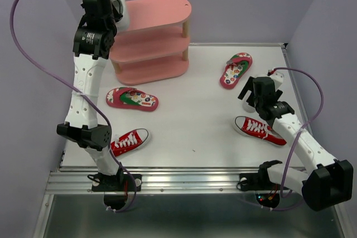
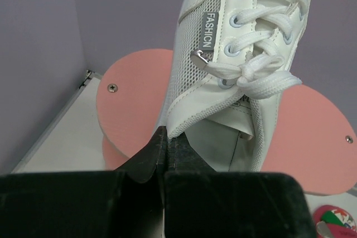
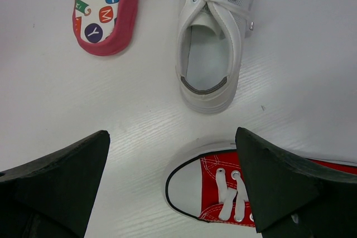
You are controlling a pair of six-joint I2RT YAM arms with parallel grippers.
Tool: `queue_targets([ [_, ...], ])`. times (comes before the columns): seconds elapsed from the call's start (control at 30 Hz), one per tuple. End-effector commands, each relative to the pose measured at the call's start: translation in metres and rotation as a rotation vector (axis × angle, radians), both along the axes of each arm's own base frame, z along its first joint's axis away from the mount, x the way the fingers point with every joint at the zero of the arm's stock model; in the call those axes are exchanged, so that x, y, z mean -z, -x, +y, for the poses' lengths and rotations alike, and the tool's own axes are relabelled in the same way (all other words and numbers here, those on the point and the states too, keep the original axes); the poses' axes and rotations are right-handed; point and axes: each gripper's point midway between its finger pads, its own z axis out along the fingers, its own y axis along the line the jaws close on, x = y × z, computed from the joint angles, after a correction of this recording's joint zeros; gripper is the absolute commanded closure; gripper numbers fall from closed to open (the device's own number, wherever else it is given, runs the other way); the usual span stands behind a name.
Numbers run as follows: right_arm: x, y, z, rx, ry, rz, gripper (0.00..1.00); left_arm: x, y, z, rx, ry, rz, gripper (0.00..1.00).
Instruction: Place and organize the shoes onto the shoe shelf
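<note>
White lace-up sneaker (image 2: 234, 65) hangs above pink three-tier shelf (image 1: 159, 8).

Red flip-flop (image 1: 236, 69), multicoloured footbed; white sneaker (image 2: 245, 54); red sneaker (image 1: 259, 129); pink shelf (image 1: 156, 9).

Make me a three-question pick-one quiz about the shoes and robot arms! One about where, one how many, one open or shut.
1. Where is the white sneaker in the left pincer?
A. over the top board of the pink shelf
B. down on the floor
C. on the bottom board

2. How many red flip-flops lie on the table?
A. one
B. two
C. four

3. How is the right pincer?
A. shut tight on a shoe
B. wide open, holding nothing
C. shut, empty

Answers:
1 A: the left wrist view shows the pink board beneath it.
2 B: one near the shelf, one farther right.
3 B: its fingers stand apart above a red sneaker.
</note>
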Motion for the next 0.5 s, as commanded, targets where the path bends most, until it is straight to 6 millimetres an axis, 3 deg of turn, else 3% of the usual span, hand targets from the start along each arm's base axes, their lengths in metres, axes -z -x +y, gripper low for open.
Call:
queue_targets([
  [0.0,-0.010,-0.004,0.004,0.001,-0.030,-0.033,0.00,-0.049,-0.010,0.006,-0.020,0.161,-0.206,1.00],
  [0.33,-0.019,0.004,-0.003,0.020,-0.018,-0.065,0.00,-0.033,-0.035,0.001,0.047,0.243,-0.190,1.00],
  [0.47,-0.017,0.006,-0.002,0.020,-0.021,-0.058,0.00,-0.028,-0.035,-0.003,0.068,0.245,-0.171,1.00],
])
